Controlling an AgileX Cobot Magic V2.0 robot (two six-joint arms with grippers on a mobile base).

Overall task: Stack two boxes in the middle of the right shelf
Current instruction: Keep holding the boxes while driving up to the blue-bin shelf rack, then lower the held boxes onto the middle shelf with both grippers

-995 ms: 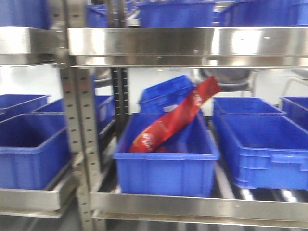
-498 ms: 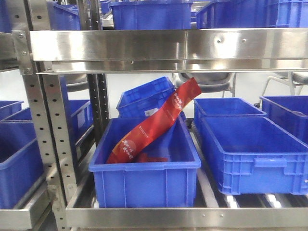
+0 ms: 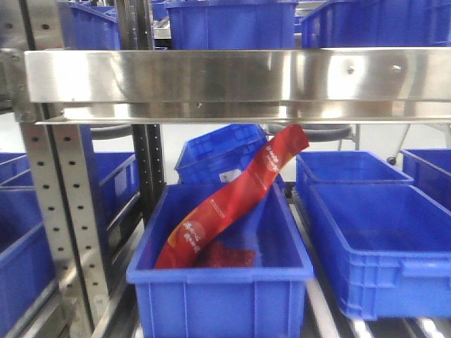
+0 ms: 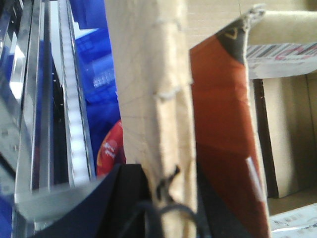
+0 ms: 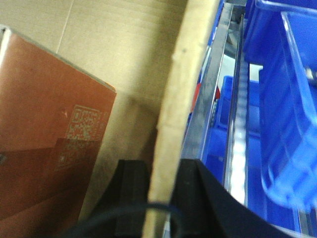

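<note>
Corrugated brown board is being judged light but only moderately stiff. The exposed edge of the cardboard box [image 4: 148, 74] is frayed and creased, so a thin wall taken alone is likely to bend or tear under load. A red-brown printed carton [image 5: 49, 124] is lying inside and is probably adding weight. Hold is best taken on opposite walls, near the corners, with both arms being moved together.

Left wrist view: the wall is being pinched between the dark fingers [image 4: 126, 193] of the left gripper [image 4: 166, 201], which are closed down to the thickness of the board. Right wrist view: a similar wall is being clamped by the right gripper [image 5: 163, 198], with one finger on each face. Whether both walls belong to a single box cannot be told outright, and opposite sides of one box are being assumed.

Position: the box is being held off the shelf [image 4: 29, 148], just beside its steel rail and white roller tracks [image 4: 74, 124]. It is not being shown in the front view, where only blue bins [image 3: 222, 282] and a red packet [image 3: 225, 204] are being framed beneath a bright steel rail. A second box cannot be picked out.

Appearance: a matt tan surface, faint fluting lines and a ragged, fibrous lip are being displayed.
</note>
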